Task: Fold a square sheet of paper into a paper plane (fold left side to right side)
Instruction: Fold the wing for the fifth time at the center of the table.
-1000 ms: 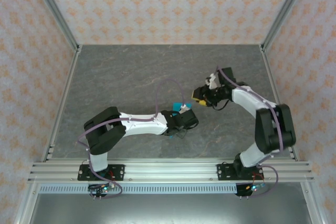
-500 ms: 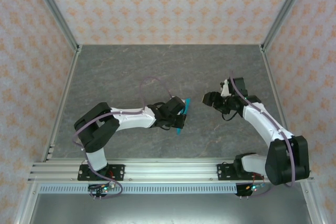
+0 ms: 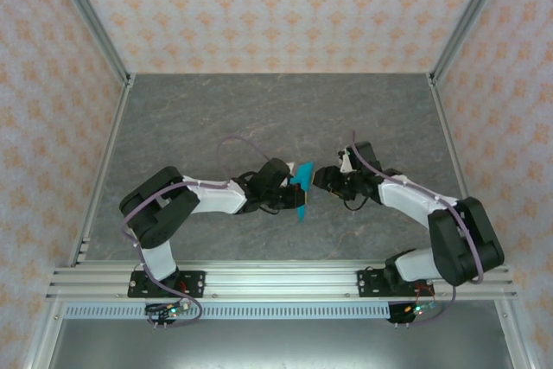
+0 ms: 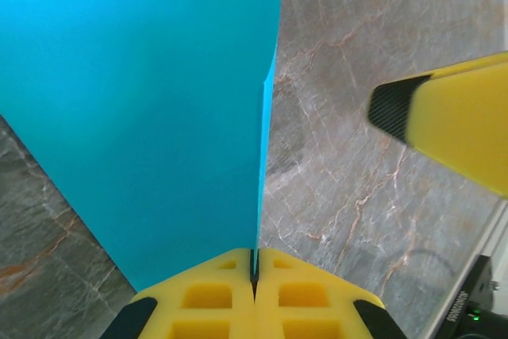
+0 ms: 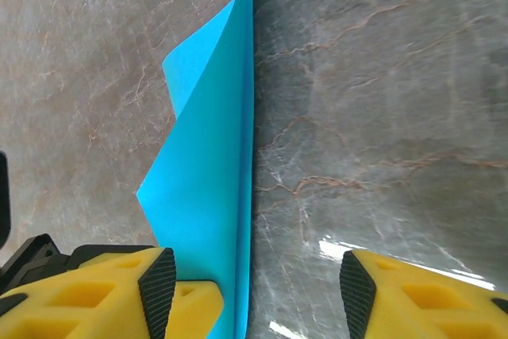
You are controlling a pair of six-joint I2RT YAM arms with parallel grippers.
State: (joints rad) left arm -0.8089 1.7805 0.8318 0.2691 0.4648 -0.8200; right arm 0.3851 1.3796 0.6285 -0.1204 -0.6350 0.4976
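Right hand [image 5: 258, 279] moved in | open, beside paper plane [image 4: 143, 117] | left hand [image 4: 254, 271] clamps its edge, upright

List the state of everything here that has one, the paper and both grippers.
paper plane: folded lengthwise, pinched at one end.
left gripper: shut on the paper plane.
right gripper: open, both fingers beside the paper plane, not clamping it.
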